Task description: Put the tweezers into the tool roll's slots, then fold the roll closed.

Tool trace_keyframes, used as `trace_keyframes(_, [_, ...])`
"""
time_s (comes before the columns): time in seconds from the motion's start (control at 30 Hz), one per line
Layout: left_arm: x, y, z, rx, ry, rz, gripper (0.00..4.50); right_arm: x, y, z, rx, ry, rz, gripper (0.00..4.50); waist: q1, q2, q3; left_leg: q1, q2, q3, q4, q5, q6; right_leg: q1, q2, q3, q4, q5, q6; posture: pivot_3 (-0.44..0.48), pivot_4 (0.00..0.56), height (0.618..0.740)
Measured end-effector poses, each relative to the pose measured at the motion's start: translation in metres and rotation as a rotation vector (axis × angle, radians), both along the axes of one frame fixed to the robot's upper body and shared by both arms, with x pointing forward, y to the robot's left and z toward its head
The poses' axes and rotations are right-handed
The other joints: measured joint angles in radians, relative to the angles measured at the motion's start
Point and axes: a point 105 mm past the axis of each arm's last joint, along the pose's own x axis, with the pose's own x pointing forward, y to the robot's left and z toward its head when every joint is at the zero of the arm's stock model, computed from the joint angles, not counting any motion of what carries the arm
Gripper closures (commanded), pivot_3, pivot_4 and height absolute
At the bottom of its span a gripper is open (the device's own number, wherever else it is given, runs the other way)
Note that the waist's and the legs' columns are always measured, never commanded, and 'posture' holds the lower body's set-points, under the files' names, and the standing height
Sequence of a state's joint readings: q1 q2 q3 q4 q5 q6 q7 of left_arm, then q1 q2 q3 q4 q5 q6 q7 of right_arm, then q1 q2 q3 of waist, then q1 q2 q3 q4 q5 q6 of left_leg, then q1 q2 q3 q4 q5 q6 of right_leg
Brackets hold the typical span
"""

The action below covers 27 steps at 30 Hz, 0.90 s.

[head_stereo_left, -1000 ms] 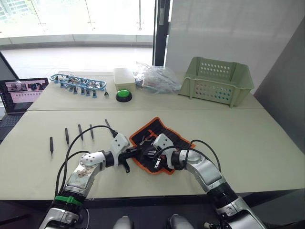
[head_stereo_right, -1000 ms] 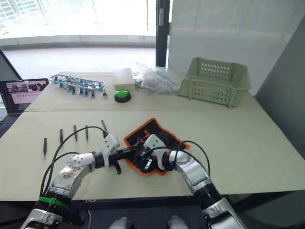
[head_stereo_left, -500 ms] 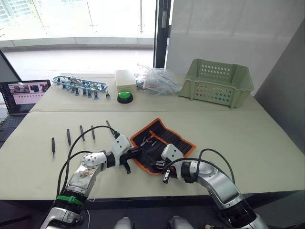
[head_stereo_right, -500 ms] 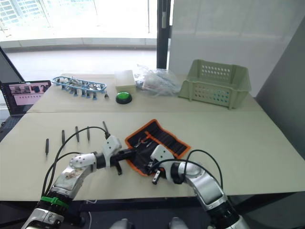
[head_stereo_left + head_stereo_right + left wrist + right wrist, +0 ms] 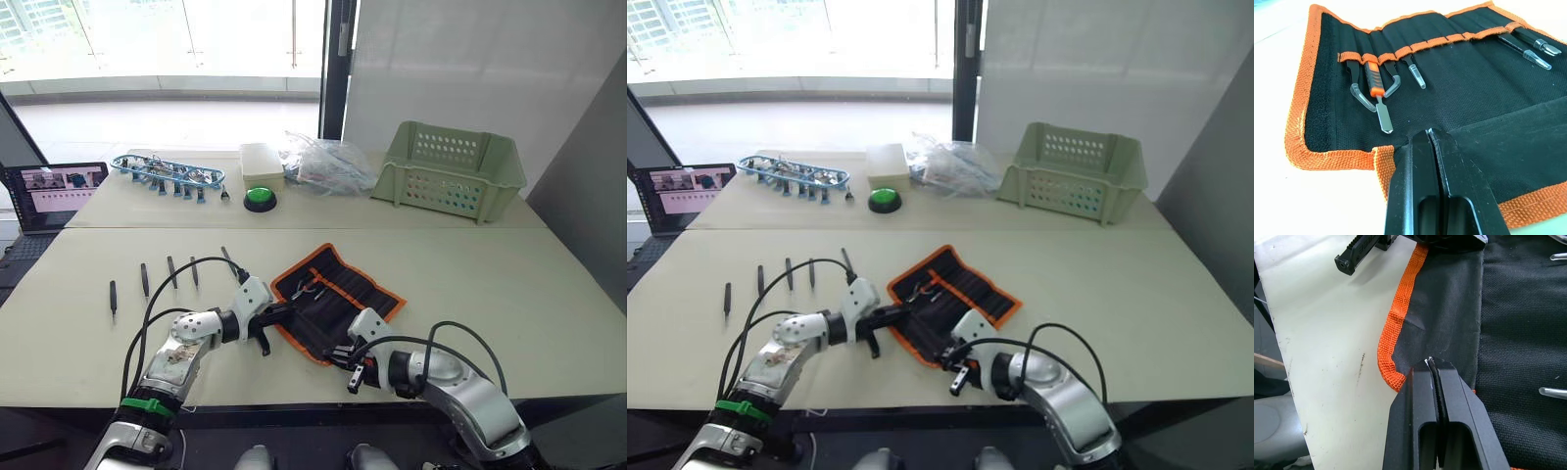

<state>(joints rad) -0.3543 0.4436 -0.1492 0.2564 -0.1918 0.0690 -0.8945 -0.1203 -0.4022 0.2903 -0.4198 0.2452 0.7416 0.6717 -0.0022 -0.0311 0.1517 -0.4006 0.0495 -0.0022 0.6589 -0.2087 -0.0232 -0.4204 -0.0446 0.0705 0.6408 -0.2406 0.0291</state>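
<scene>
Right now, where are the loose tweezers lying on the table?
In the left eye view, the tweezers lie in a row on the near table, on the robot's left, beyond the left gripper and left of the tool roll.

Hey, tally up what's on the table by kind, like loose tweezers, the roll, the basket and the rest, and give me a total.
Loose tweezers: 5
Tool roll: 1
Green basket: 1
Green button: 1
White box: 1
Laptop: 1
Clear plastic bag: 1
Blue rack: 1
Total: 12
</scene>
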Motion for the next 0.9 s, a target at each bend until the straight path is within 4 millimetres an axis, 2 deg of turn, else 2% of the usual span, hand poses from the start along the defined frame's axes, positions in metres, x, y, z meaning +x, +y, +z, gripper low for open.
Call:
trace_keyframes(0.17, [-0.002,0.005,0.007,-0.116,0.029,0.015,4.45,0.006,0.002,0.017,0.088,-0.054,-0.034,4.50,-0.010,-0.002,0.004,-0.006,0.000,0.000,0.000,0.001,0.002,-0.005,0.001,0.000,0.000,0.001,0.001,0.000,0.150,0.725])
trace_keyframes(0.27, [-0.010,0.014,0.026,-0.148,-0.032,-0.017,4.45,0.011,-0.002,0.052,0.155,-0.178,-0.034,4.50,-0.018,-0.005,0.007,-0.012,0.001,0.000,-0.001,0.001,0.002,-0.010,0.001,0.000,0.000,0.005,0.007,0.000,0.150,0.725])
trace_keyframes(0.33, [-0.015,0.023,0.048,-0.164,-0.095,-0.020,4.45,0.016,-0.011,0.073,0.175,-0.260,-0.048,4.50,-0.019,-0.005,0.007,-0.013,0.001,0.000,-0.002,0.000,0.002,-0.011,0.001,0.000,-0.001,0.005,0.008,0.000,0.150,0.725])
trace_keyframes(0.37, [-0.022,0.034,0.060,-0.175,-0.116,-0.005,4.45,0.017,-0.019,0.079,0.183,-0.280,-0.059,4.50,-0.022,-0.005,0.007,-0.013,0.001,0.000,-0.004,0.000,0.003,-0.012,0.001,0.000,-0.001,0.004,0.008,0.000,0.150,0.725])
trace_keyframes(0.43, [-0.031,0.059,0.072,-0.187,-0.123,0.065,4.45,0.023,-0.040,0.080,0.160,-0.293,-0.115,4.50,-0.022,-0.005,0.007,-0.012,0.000,0.000,-0.009,0.000,0.003,-0.012,0.000,0.000,-0.003,0.003,0.007,0.000,0.150,0.725])
trace_keyframes(0.47, [-0.034,0.073,0.075,-0.195,-0.120,0.110,4.49,0.027,-0.053,0.079,0.146,-0.295,-0.160,4.24,-0.022,-0.005,0.007,-0.012,0.000,0.000,-0.010,0.000,0.003,-0.013,0.000,0.000,-0.003,0.002,0.007,0.000,0.150,0.725])
trace_keyframes(0.57, [-0.049,0.122,0.073,-0.180,-0.105,0.282,3.66,0.038,-0.095,0.071,0.106,-0.301,-0.293,3.34,-0.021,-0.005,0.007,-0.012,0.000,0.001,-0.014,0.000,0.003,-0.016,0.001,0.000,-0.003,0.001,0.004,0.000,0.150,0.725])
trace_keyframes(0.63, [-0.062,0.162,0.066,-0.133,-0.090,0.428,2.98,0.037,-0.127,0.064,0.097,-0.292,-0.381,2.62,-0.020,-0.005,0.007,-0.012,0.000,0.001,-0.016,0.000,0.003,-0.017,0.001,0.000,-0.002,-0.001,0.003,0.000,0.150,0.725])
trace_keyframes(0.73, [-0.082,0.213,0.063,-0.093,-0.101,0.618,2.00,0.033,-0.171,0.053,0.110,-0.281,-0.505,1.61,-0.018,-0.006,0.008,-0.012,0.000,0.001,-0.016,0.000,0.003,-0.016,0.000,0.000,-0.002,-0.002,0.003,0.000,0.150,0.725])
trace_keyframes(0.83, [-0.107,0.247,0.061,-0.066,-0.119,0.765,1.00,0.025,-0.206,0.046,0.135,-0.283,-0.608,0.60,-0.017,-0.006,0.008,-0.011,0.000,0.003,-0.016,0.000,0.003,-0.016,-0.001,0.000,-0.003,-0.002,0.002,0.000,0.150,0.725])
trace_keyframes(0.9, [-0.118,0.257,0.059,-0.062,-0.125,0.816,0.34,0.022,-0.218,0.045,0.139,-0.293,-0.640,0.00,-0.015,-0.006,0.008,-0.009,0.001,0.003,-0.016,0.000,0.003,-0.015,-0.001,0.000,-0.003,-0.006,-0.004,0.000,0.150,0.725])
